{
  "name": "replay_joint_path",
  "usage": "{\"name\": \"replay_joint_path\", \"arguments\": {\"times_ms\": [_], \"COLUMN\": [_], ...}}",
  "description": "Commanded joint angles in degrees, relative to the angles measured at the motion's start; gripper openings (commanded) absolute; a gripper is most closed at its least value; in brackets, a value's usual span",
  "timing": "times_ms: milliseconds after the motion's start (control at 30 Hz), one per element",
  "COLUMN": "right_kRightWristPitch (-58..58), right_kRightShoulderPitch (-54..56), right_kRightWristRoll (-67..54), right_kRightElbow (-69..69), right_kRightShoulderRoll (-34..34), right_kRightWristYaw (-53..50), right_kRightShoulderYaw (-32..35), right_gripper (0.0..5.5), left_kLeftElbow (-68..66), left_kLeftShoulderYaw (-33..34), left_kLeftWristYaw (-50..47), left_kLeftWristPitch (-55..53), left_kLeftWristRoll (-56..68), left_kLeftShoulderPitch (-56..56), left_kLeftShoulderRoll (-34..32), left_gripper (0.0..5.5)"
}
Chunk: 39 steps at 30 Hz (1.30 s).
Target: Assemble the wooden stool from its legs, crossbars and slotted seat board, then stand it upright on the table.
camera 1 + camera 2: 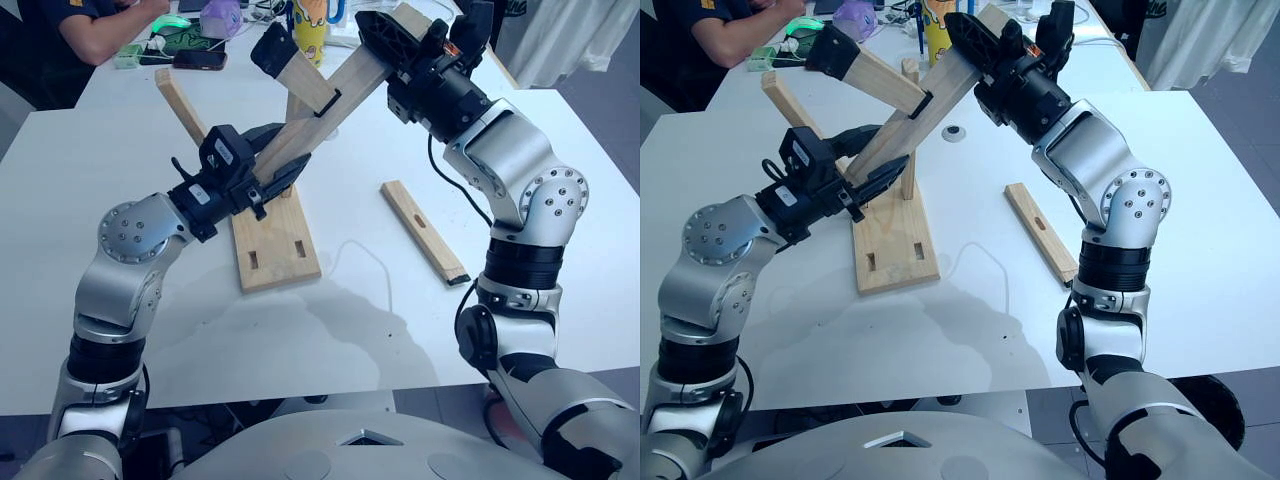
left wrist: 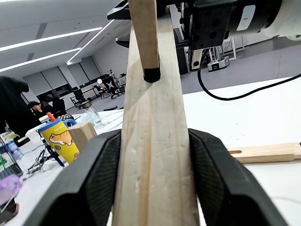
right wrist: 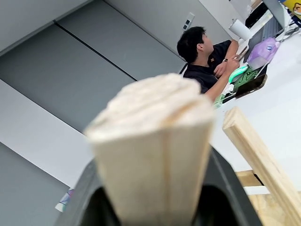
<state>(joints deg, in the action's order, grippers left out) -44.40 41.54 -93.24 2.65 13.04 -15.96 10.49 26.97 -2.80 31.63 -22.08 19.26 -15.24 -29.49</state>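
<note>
Well out beyond the left pincer [image 1: 275, 160], toward the far side of the table [image 1: 330, 330]: a leg [image 1: 182, 105] slanting up from the seat board; left pincer narrowed onto the lower stretch of the long leg [image 1: 352, 85], fingers [image 2: 99, 188] pressed to both faces, holding it slanted in the air; directly beneath that pincer, flat on the table, the seat board [image 1: 275, 255], two slots showing at its near end; just behind the pincer, seemingly an upright piece [image 1: 908, 182] rising from the board; up the leg, roughly midway to the right pincer [image 1: 392, 45], a crossbar [image 1: 302, 75] entering a dark mortise [image 2: 151, 74] and jutting away leftward; right pincer closed, apparently on the upper end of the same long leg, a wood end squeezed between its fingers in the right wrist view; below the right pincer, well apart from it, a loose slotted piece [image 1: 425, 232] flat on the table.

Judged step: passing the leg, crossbar already fitted, from left pincer to right in mid-air, well into the build, seat board not yet joined to this pair; next, probably, letting go with the left pincer, the right one keeping the leg; then down to the slots.

Hard to make out: depth of the crossbar in the mortise; nature of the dark tip on its far end; exact hold of the right pincer behind its own housing; true seating of the upright piece.
</note>
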Motion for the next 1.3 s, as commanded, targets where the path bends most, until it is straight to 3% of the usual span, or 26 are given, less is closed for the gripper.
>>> {"name": "replay_joint_path", "arguments": {"times_ms": [33,200,433,800,1300], "right_kRightWristPitch": [-0.1,1.9,0.8,-2.5,-2.8], "right_kRightShoulderPitch": [1.6,-1.4,-14.2,-18.2,-21.0], "right_kRightWristRoll": [6.2,16.9,21.6,25.9,37.2], "right_kRightElbow": [-1.1,-0.2,11.3,13.4,13.2], "right_kRightShoulderRoll": [1.9,3.3,0.8,-0.9,-1.3], "right_kRightWristYaw": [3.9,7.2,3.8,4.3,5.1], "right_kRightShoulderYaw": [-0.1,0.1,-0.8,-3.9,-5.6], "right_gripper": [1.03,1.03,1.03,1.03,1.03], "left_kLeftElbow": [-2.0,-1.7,-8.2,-14.1,-11.9], "left_kLeftShoulderYaw": [1.4,4.5,9.6,5.8,0.9], "left_kLeftWristYaw": [-2.0,-0.3,3.2,1.6,-2.8], "left_kLeftWristPitch": [-0.4,-1.5,0.0,1.3,0.1], "left_kLeftWristRoll": [-1.1,1.3,-0.2,-8.5,-11.7], "left_kLeftShoulderPitch": [1.7,7.3,18.4,25.8,26.1], "left_kLeftShoulderRoll": [1.0,-0.2,-4.3,-4.7,1.3], "left_gripper": [3.01,3.04,3.04,3.04,3.04]}}
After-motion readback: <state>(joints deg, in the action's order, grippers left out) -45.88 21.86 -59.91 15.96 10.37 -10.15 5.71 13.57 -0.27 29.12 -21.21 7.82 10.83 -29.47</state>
